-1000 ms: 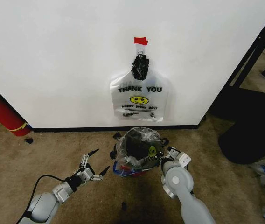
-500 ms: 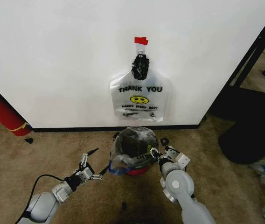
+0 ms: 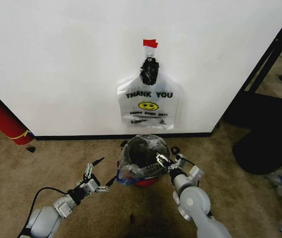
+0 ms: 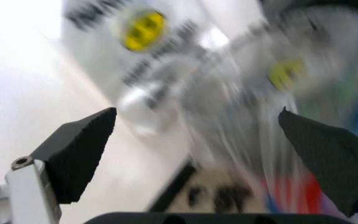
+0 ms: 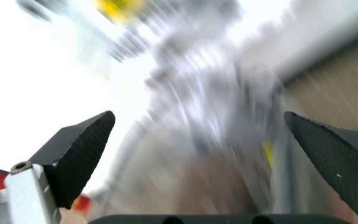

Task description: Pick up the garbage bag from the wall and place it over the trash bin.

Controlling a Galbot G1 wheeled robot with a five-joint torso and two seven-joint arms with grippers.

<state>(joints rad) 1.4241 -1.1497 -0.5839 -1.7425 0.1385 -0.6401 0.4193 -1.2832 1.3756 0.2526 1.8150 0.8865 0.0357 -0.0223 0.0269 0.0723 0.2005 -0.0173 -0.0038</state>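
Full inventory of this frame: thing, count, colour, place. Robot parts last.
garbage bag: 1, see-through whitish with blue strips, draped over the bin on the floor
trash bin: 1, black with red bottom, on the carpet below the wall bag
printed bag: 1, whitish, black THANK YOU and yellow smiley, hanging on the wall
red tape: 1 piece, red, on the wall above the hanging bag
wall: 1, white with black baseboard, ahead
red cylinder: 1, red, floor at far left
black sack: 1, black, floor at right
left gripper: 1, grey and black, open, just left of the bin
right gripper: 1, grey and black, open, at the bin's right rim
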